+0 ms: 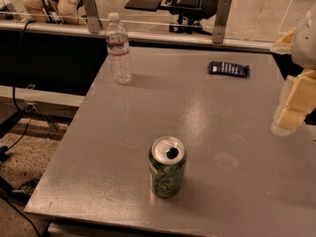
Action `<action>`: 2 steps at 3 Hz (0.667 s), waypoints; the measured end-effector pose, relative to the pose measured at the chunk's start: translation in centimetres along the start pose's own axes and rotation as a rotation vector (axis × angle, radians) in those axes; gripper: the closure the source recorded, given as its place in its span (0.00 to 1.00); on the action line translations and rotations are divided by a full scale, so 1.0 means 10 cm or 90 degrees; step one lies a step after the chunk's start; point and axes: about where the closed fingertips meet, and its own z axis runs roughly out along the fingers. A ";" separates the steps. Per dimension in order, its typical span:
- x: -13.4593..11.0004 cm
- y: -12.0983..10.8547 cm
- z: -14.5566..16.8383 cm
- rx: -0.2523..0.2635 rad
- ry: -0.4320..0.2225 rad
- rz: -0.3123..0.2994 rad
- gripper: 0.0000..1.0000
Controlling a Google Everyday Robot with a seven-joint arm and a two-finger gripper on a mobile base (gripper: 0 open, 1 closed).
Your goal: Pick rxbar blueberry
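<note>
The rxbar blueberry (227, 69) is a small flat dark navy wrapper with pale lettering. It lies flat near the far right of the grey table (148, 112). My gripper (291, 110) shows at the right edge of the view as pale blocky fingers. It hangs above the table's right side, nearer to me than the bar and to its right, well apart from it. It holds nothing that I can see.
A clear water bottle (118, 48) stands upright at the table's far left. An opened green soda can (167, 166) stands near the front middle. A glass rail with metal posts (222, 19) runs behind the table. Cables hang at the left.
</note>
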 end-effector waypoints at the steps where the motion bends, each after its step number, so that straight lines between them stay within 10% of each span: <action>1: 0.00 0.00 0.00 0.000 0.000 0.000 0.00; 2: -0.04 -0.18 0.16 0.001 -0.004 0.007 0.00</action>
